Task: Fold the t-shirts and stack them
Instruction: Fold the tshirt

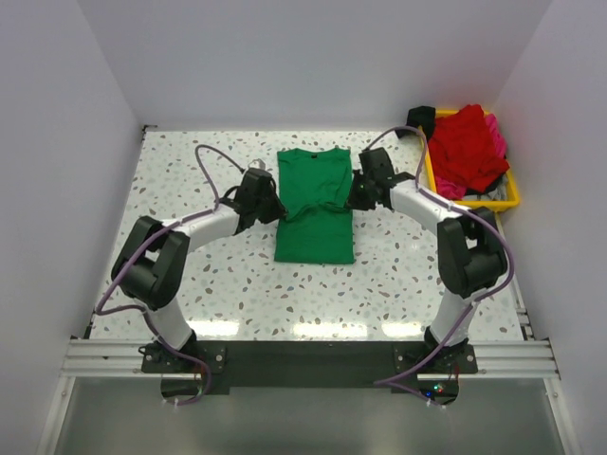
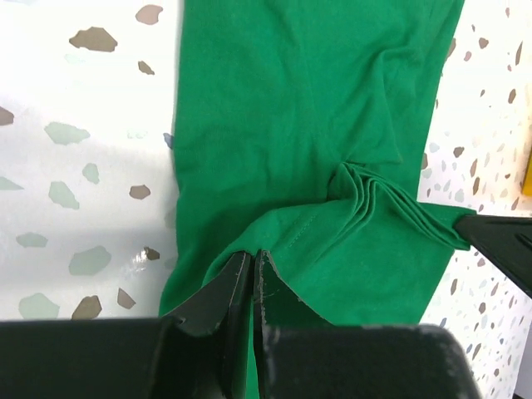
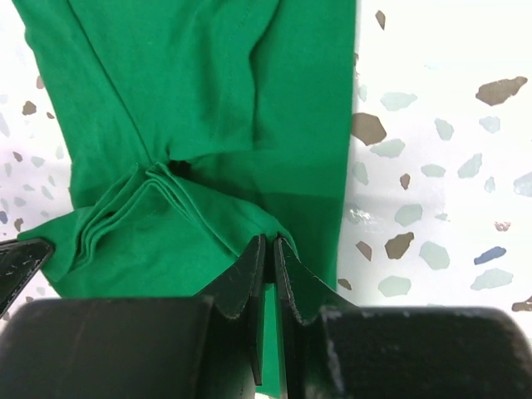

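Both the left gripper (image 2: 252, 258) and the right gripper (image 3: 268, 243) pinch the green t-shirt (image 1: 314, 237)
Each pair of fingers is closed tight on cloth at opposite side edges, about halfway down the shirt, which lies between them at the middle of the speckled table (image 1: 237, 275), gathered into folds across its waist; well off to the right, red t-shirts (image 1: 468, 147) and a pink t-shirt (image 1: 451, 189) are heaped in a yellow tray (image 1: 516, 196)
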Robot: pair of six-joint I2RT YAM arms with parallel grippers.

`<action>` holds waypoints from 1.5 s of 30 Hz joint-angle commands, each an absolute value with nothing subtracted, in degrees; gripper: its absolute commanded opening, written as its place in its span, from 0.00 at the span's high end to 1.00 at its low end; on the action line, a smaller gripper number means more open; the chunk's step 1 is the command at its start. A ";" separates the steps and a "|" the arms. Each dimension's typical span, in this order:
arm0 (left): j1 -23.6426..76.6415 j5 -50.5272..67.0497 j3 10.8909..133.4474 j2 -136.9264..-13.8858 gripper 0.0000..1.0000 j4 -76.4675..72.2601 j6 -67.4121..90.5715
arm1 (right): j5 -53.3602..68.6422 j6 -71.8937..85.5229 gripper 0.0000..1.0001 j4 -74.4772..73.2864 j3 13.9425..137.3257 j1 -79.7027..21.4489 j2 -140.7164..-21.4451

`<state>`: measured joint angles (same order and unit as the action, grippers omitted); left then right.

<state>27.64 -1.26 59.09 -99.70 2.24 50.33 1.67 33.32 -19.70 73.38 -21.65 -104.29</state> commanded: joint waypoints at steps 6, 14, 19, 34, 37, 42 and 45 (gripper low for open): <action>25.49 -0.26 64.25 -102.92 1.00 -0.44 48.78 | 3.69 32.52 0.92 -18.02 77.95 -19.25 -107.13; 23.64 1.67 66.88 -105.73 0.81 -1.77 45.27 | 5.18 31.82 0.80 -18.90 80.59 -17.05 -109.86; 21.89 2.20 66.89 -103.80 0.51 -1.23 43.95 | 5.19 31.20 0.54 -19.86 81.56 -16.52 -108.81; 28.56 3.78 67.06 -101.86 0.84 -2.82 43.68 | 6.24 29.71 0.70 -17.23 81.65 -24.78 -109.50; 29.44 4.30 68.20 -104.06 0.88 -2.81 43.42 | 6.59 29.36 0.71 -17.14 83.31 -25.84 -111.87; 29.53 3.17 71.10 -107.48 0.90 -1.07 42.10 | 6.94 29.09 0.73 -18.28 87.01 -26.02 -115.22; 29.44 2.29 74.60 -109.95 0.90 1.83 40.26 | 7.03 28.83 0.73 -19.07 89.03 -26.10 -117.15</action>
